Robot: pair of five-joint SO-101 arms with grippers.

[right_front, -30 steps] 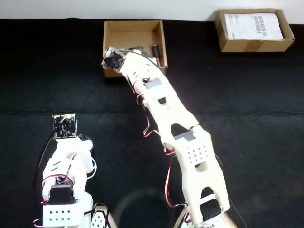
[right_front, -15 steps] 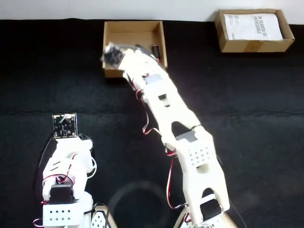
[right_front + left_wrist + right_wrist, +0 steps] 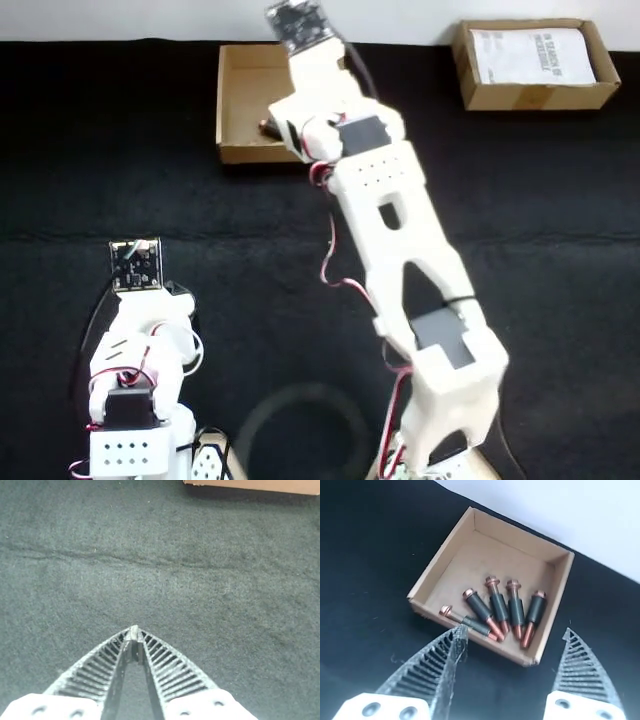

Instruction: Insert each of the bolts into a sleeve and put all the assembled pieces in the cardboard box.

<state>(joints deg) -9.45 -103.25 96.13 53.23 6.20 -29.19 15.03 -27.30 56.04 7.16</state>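
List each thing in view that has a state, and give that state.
left gripper, shut, empty.
right gripper, open, empty.
cardboard box, open-topped, holding the pieces.
assembled pieces, five, each bolt in its sleeve, lying flat in the box.
second box, open-topped, white printed paper inside.

Five sleeved bolts [image 3: 498, 607]; two boxes [image 3: 224, 110]; two arms [image 3: 400, 235]
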